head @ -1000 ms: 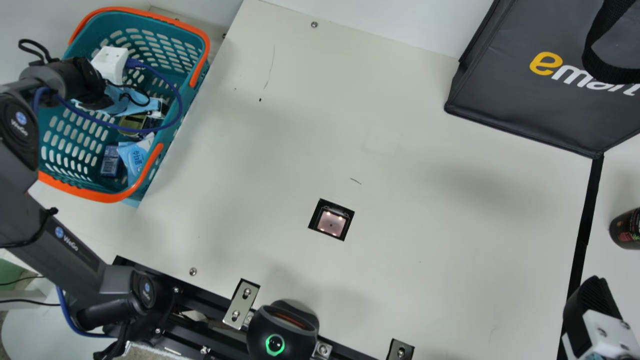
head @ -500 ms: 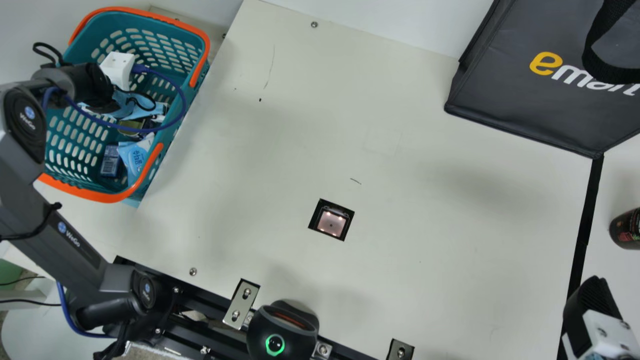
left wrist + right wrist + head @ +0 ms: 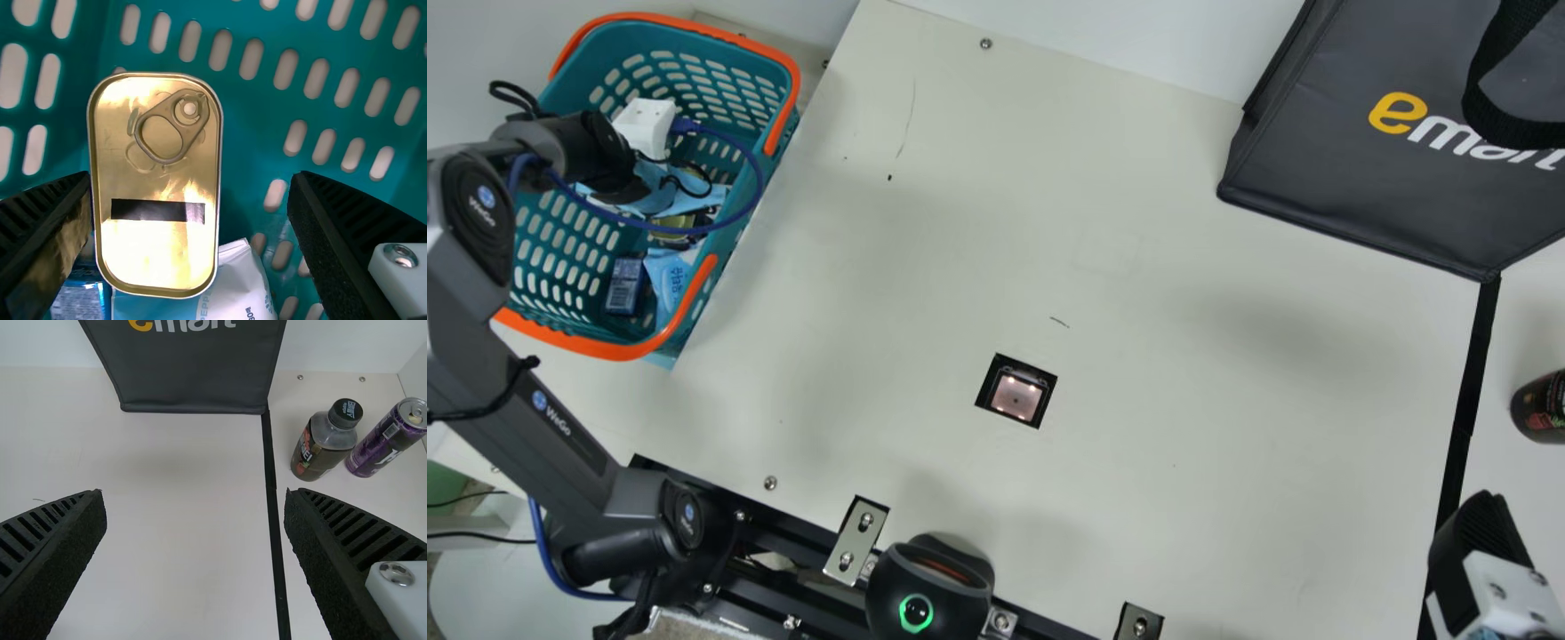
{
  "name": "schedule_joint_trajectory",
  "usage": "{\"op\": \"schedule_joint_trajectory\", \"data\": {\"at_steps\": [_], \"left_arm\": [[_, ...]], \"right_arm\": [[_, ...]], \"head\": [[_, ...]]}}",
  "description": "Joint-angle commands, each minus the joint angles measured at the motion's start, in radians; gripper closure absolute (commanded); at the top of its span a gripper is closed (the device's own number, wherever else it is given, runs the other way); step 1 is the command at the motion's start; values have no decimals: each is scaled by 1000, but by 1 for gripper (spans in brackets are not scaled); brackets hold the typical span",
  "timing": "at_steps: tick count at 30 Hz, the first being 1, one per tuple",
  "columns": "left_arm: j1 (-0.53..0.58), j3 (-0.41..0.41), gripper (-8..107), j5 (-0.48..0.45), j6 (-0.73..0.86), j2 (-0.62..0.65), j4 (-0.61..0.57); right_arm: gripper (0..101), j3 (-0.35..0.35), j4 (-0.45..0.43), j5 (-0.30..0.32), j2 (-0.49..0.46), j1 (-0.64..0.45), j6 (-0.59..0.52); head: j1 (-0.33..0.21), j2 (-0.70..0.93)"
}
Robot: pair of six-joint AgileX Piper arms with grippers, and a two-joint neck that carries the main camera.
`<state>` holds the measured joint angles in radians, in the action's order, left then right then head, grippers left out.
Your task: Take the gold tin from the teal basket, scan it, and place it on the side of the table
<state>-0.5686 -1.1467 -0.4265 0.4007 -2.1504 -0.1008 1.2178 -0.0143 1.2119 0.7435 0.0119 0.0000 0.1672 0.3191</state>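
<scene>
My left gripper (image 3: 624,188) reaches down into the teal basket (image 3: 569,340), its two ribbed fingers spread wide and gripping nothing. The gold tin (image 3: 157,183) is inside the basket, its ring-pull lid facing my wrist camera; in that view it sits between my fingers, much closer to one than to the other, and I cannot tell whether that finger touches it. In the basket with the tin I also see a dark blue box (image 3: 624,285) and a light blue packet (image 3: 669,276), side by side. To the right of the basket and nearer me, the lit scanner window (image 3: 1016,397) is set into the table (image 3: 1138,462). My right gripper (image 3: 1480,529) is well apart from the basket, on its right, with its fingers wide open and nothing between them. The dark grey bag (image 3: 1369,178) is also well to the basket's right, and past it in that direction are a bottle (image 3: 323,440) and a purple can (image 3: 387,440), the can farther from the basket.
</scene>
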Motion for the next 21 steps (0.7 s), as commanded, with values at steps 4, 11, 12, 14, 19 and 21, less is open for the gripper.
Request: {"op": "schedule_joint_trajectory", "data": {"at_steps": [4, 11, 12, 14, 19, 21], "left_arm": [[1, 0, 9, -4, 6, -2, -18], [-6, -20, 9, -8, -28, -17, 0], [-8, -26, 9, -11, -32, -20, 3], [-11, -39, 9, -17, -37, -28, 7], [-14, -78, 9, -40, -36, -52, 6], [-14, -92, 9, -50, -33, -62, 3]], "right_arm": [[6, 0, 0, 0, 0, 0, 0], [6, 0, 0, 0, 0, 0, 0], [6, 0, 0, 0, 0, 0, 0], [6, 0, 0, 0, 0, 0, 0], [6, 0, 0, 0, 0, 0, 0], [6, 0, 0, 0, 0, 0, 0]], "head": [[-29, 2], [-29, 2], [-29, 2], [-29, 2], [-29, 2], [-29, 2]]}}
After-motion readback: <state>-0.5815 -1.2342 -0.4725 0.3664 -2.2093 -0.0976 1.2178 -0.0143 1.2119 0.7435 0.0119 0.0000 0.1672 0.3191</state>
